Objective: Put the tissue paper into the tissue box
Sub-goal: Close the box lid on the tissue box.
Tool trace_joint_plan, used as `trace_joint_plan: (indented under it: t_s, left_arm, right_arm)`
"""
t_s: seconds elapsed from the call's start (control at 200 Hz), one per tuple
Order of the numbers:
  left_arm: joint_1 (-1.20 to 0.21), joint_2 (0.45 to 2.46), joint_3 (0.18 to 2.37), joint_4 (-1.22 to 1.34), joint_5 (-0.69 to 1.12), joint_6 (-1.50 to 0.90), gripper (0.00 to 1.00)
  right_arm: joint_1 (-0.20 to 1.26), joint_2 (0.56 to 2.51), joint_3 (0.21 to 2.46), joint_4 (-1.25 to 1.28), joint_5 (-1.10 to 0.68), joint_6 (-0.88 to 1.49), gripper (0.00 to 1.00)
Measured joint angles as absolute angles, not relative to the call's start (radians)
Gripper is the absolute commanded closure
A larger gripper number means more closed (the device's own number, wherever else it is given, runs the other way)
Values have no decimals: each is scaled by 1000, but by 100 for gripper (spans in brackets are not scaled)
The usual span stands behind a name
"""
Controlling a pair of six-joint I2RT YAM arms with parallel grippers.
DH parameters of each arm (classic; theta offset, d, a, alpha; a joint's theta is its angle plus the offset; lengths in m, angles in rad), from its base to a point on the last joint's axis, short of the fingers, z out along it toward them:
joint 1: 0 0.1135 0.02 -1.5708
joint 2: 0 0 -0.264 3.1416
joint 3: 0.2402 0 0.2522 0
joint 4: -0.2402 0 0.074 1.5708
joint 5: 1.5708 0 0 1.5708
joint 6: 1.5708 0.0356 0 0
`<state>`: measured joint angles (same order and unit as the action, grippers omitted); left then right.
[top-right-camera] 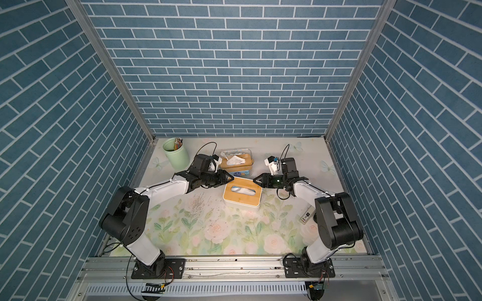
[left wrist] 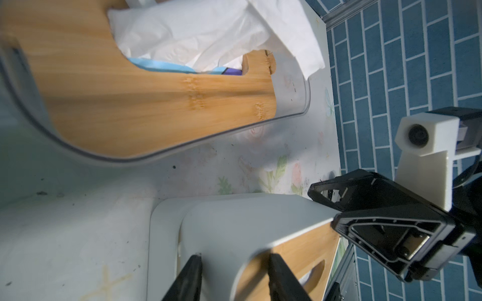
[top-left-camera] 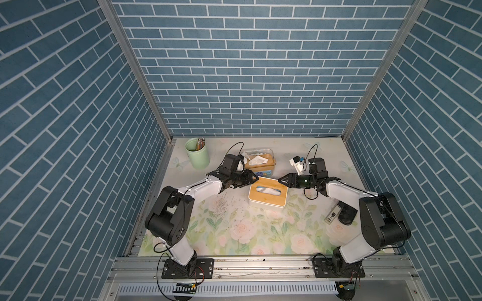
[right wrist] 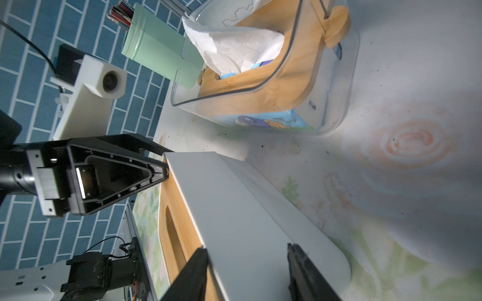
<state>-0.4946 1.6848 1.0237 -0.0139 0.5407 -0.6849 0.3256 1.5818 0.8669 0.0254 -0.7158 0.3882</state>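
The left arm (top-left-camera: 203, 189) and the right arm (top-left-camera: 347, 192) rise from bases at the near edge. Their elbows are bent out to the sides and their forearms reach inward toward the middle. The left gripper (top-left-camera: 257, 179) and the right gripper (top-left-camera: 279, 180) point at each other, low and roughly level, tips near but apart. Both pairs of jaws stand apart. Whether the left jaws press on anything is unclear.

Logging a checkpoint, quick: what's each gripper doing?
Left gripper: open, at the white tissue box corner, empty.
Right gripper: open, at its other far corner, empty.
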Motion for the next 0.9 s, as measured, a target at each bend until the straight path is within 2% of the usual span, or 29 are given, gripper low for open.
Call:
trace_joint_plan:
  t_s: [0.1, 0.265, 0.445, 0.645, 0.9]
  left_arm:
    - [-506, 1678, 1022, -46, 534, -671, 48]
    - [-525, 1638, 1019, -112, 455, -625, 33]
    - [-524, 1568, 1016, -145, 369, -587, 28]
    - [-524, 1509, 987, -153, 294, -549, 26]
    - [-524, 1501, 975, -161, 268, -522, 25]
  right_arm:
    - [362, 1569, 919, -67, -591, 329, 37]
    - [473, 1504, 977, -197, -340, 184, 30]
    - [621, 1426, 1023, -286, -125, -14, 27]
    - [653, 1404, 1060, -372, -45, -239, 25]
    - [650, 1465, 1127, -482, -76, -482, 24]
